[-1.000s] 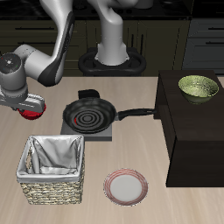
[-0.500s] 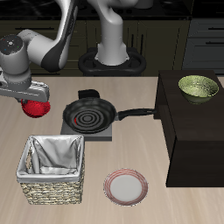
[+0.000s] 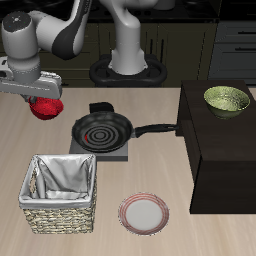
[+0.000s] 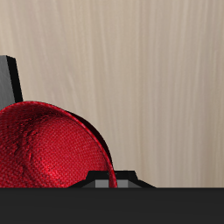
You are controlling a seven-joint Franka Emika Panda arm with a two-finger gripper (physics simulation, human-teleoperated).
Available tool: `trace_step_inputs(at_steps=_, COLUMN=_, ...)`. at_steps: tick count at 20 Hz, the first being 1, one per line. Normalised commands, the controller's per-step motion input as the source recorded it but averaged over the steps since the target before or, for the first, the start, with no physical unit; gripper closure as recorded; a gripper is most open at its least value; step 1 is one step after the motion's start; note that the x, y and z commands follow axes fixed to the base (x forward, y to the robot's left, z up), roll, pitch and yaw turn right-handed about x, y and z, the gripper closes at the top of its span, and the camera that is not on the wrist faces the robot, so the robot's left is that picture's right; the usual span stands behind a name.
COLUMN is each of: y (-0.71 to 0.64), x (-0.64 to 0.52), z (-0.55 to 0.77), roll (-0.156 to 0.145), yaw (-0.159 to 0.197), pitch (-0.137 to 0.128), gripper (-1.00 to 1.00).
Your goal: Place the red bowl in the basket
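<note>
Above table, red bowl [image 3: 45, 106] in tool [image 3: 43, 98]

My table [image 3: 60, 150] is a pale wood-grain surface. Resting on it: the basket [image 3: 62, 193] near the front edge, a pink-rimmed white plate [image 3: 144, 213] beside it, and farther back a dark burner [image 3: 98, 142] (carrying a frying pan [image 3: 101, 130], its handle toward the cabinet). A dark cabinet [image 3: 222, 150] stands at one side. Bare wood [image 4: 131, 79] lies below my wrist camera.
</note>
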Motion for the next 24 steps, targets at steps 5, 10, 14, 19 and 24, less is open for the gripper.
trace_step_inputs(at_steps=5, y=0.10, x=-0.07, z=0.50, roll=0.004, yaw=0.016, pitch=-0.086, gripper=1.00)
trace_step_inputs(at_steps=10, y=-0.01, x=-0.04, z=0.43, roll=-0.016, yaw=-0.007, pitch=-0.068, gripper=1.00)
trace_step_inputs(at_steps=14, y=0.07, x=-0.09, z=0.41, roll=0.007, yaw=-0.004, pitch=-0.071, gripper=1.00)
trace_step_inputs(at_steps=19, y=0.14, x=-0.06, z=0.28, roll=0.003, yaw=0.018, pitch=-0.054, gripper=1.00)
trace_step_inputs(at_steps=24, y=0.27, x=0.17, z=0.18, roll=0.016, yaw=0.003, pitch=-0.024, gripper=1.00)
